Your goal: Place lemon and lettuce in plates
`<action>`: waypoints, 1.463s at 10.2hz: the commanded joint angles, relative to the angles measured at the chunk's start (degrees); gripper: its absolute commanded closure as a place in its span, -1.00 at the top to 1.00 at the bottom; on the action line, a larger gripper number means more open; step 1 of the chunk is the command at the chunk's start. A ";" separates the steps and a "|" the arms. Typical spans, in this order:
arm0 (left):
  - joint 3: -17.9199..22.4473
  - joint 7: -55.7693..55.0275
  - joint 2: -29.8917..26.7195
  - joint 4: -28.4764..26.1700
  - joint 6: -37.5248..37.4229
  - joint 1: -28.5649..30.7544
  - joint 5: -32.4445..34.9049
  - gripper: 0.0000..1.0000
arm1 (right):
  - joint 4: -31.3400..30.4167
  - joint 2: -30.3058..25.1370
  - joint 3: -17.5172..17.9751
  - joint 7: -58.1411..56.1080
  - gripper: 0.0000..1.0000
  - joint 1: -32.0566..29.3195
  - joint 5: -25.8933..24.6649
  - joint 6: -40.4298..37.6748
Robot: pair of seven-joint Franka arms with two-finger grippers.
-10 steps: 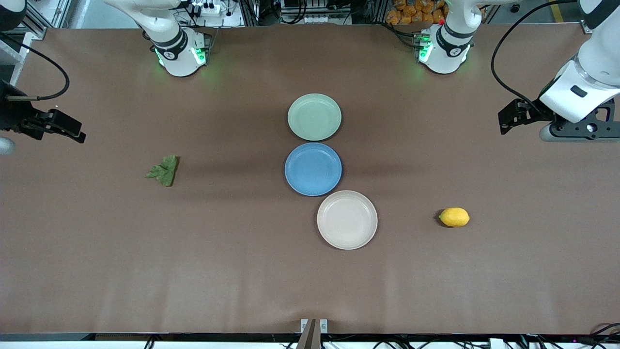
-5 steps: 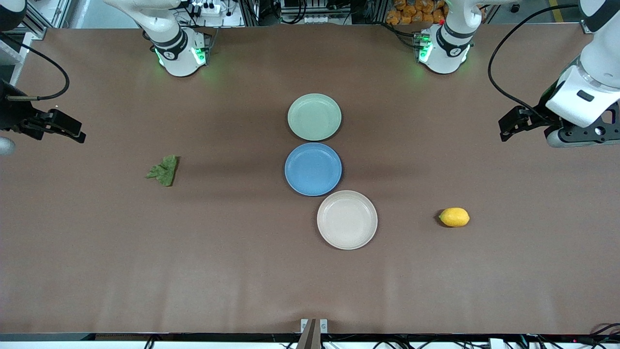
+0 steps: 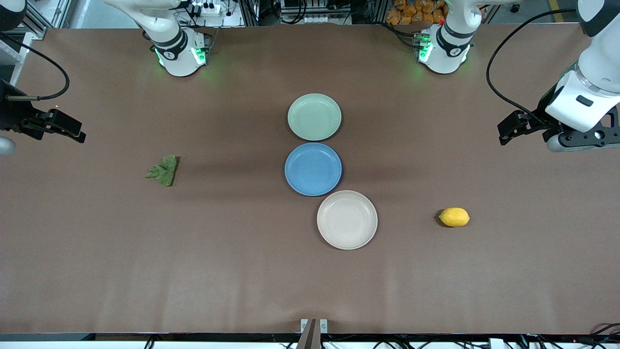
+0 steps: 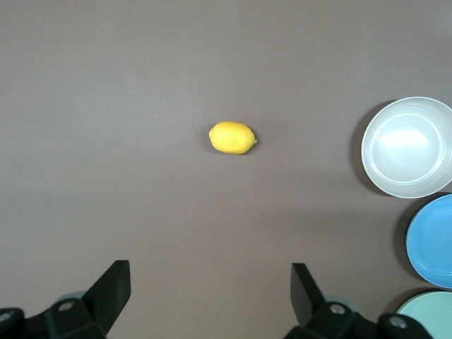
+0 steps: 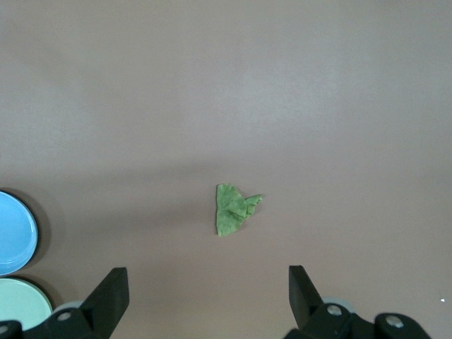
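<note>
The yellow lemon [image 3: 454, 217] lies on the brown table toward the left arm's end; it also shows in the left wrist view [image 4: 232, 138]. The green lettuce [image 3: 163, 170] lies toward the right arm's end and shows in the right wrist view [image 5: 234, 208]. The mint plate [image 3: 314, 117] and the beige plate [image 3: 347, 219] sit empty mid-table. My left gripper [image 3: 581, 139] hangs open and empty above the table's end [image 4: 210, 296]. My right gripper [image 3: 9, 127] hangs open and empty above the table's other end [image 5: 208, 296], partly cut off.
A blue plate [image 3: 313, 168] sits between the mint and beige plates, almost touching both. The two arm bases [image 3: 180, 53] [image 3: 443, 51] stand along the table's edge farthest from the front camera.
The left arm's hand has shifted slightly, lower in the front view. The right arm, the lemon, the lettuce and the plates have not moved.
</note>
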 commanded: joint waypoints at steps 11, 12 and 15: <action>-0.27 -0.72 1.77 1.01 0.71 0.44 -0.76 1.00 | -0.44 -0.47 0.42 -0.90 1.00 -0.81 0.66 -0.16; -0.27 -0.63 1.77 1.01 0.71 0.44 -0.76 1.00 | -0.44 -0.47 0.42 -0.90 1.00 -0.81 0.66 -0.16; -0.27 -0.63 1.86 0.93 0.71 0.53 -0.76 1.00 | -0.44 -0.47 0.42 -0.90 1.00 -0.81 0.66 -1.48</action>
